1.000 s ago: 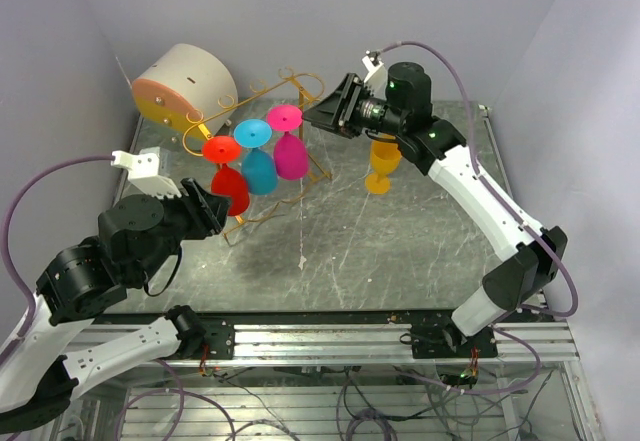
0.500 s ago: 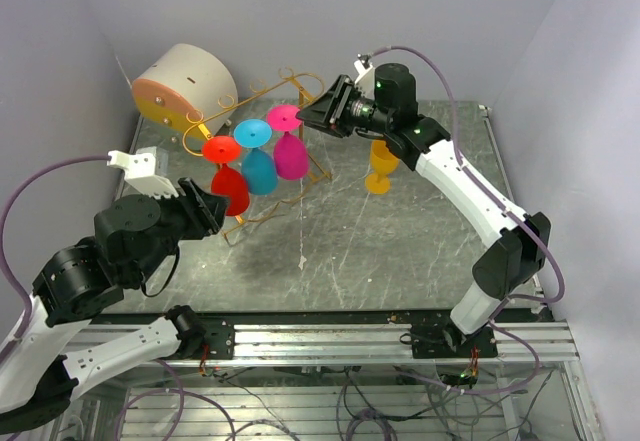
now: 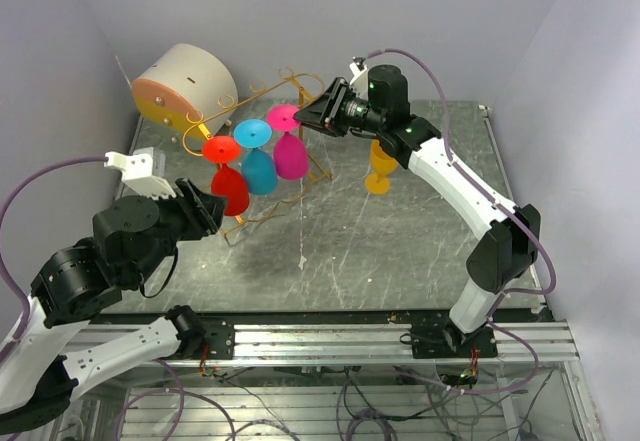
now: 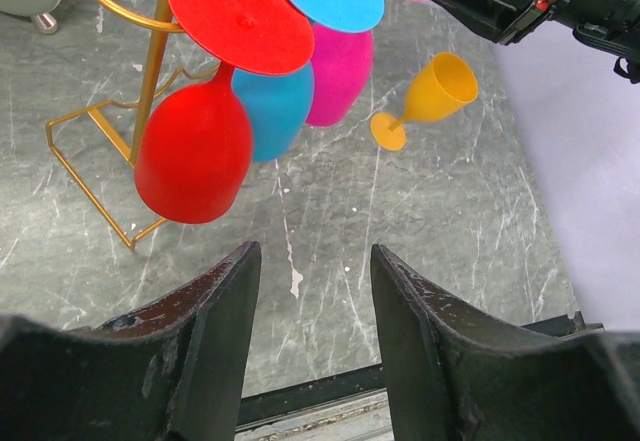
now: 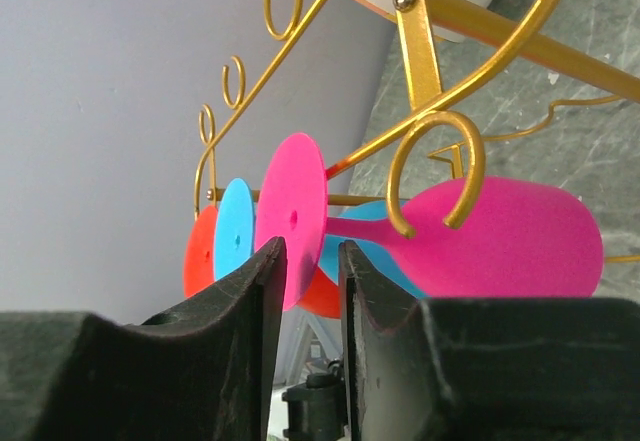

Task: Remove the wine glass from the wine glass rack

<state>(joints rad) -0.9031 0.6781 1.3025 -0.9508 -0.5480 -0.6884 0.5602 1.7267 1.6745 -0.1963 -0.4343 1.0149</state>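
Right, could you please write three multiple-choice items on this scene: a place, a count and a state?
1. Glasses hanging on the wine glass rack: A two; B three; C four.
2. The orange glass stands: A on the table, right of the rack; B left of the rack; C on the rack.
3. The left fingers are: A open, empty; B shut on a glass; C shut on a rail.
1B: the red glass, blue glass and pink glass hang there. 2A: the top view shows it. 3A: nothing sits between them.
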